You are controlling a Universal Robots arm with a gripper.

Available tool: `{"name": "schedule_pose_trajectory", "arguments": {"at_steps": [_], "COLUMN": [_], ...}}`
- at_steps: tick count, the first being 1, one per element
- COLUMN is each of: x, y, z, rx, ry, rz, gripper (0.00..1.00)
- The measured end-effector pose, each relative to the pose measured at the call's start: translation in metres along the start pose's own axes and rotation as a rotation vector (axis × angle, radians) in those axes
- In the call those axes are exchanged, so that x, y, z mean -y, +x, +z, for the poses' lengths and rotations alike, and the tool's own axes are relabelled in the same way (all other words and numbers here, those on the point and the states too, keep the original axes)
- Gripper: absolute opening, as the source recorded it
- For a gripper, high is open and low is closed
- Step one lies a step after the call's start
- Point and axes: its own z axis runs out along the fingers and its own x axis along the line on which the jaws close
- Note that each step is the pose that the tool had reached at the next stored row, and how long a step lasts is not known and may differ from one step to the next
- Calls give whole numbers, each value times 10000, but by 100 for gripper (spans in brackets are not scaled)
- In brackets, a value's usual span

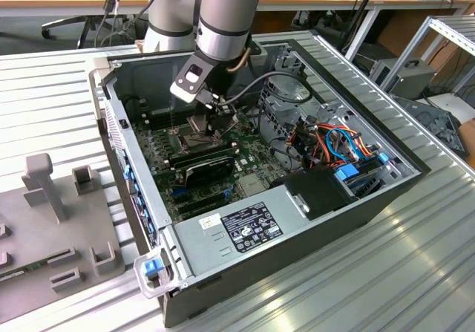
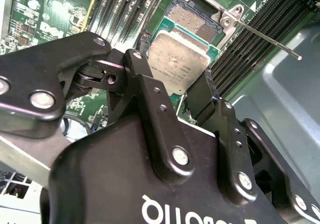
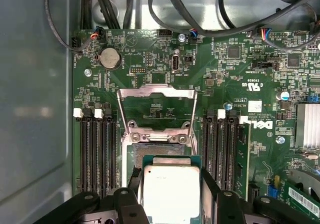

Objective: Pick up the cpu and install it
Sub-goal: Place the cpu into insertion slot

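We see the gripper (image 1: 200,119) low inside the open computer case (image 1: 312,220), over the green motherboard (image 3: 225,73). In both wrist views it holds the cpu (image 3: 170,186). The two black fingers (image 2: 150,98) are closed on it only as far as the chip's width allows, and each finger presses against one of two opposite edges.

The cpu lies flat between the fingertips, with its pale metal face (image 2: 177,63) turned toward the cameras. Its green border shows around the metal in the first wrist view. The free end of the chip reaches out beyond the fingertips.

The chip is directly over the CPU socket (image 3: 157,151). It covers the part of the socket nearer to the gripper, and the contact field (image 2: 192,21) of the farther part is uncovered. The chip looks a little tilted against the socket, and we cannot tell whether it touches it.

The hinged metal frame (image 3: 156,108) of the socket stands open, folded back away from the gripper. The thin lever rod (image 2: 270,39) sticks out to one side. Rows of dark memory slots (image 3: 95,154) run along both sides of the socket.
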Motion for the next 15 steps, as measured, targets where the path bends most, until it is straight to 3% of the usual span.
{"name": "schedule_pose_trajectory", "arguments": {"at_steps": [15], "x": [-2], "y": [90], "z": [61], "rx": [0], "ry": [1], "rz": [-35], "gripper": [55]}}
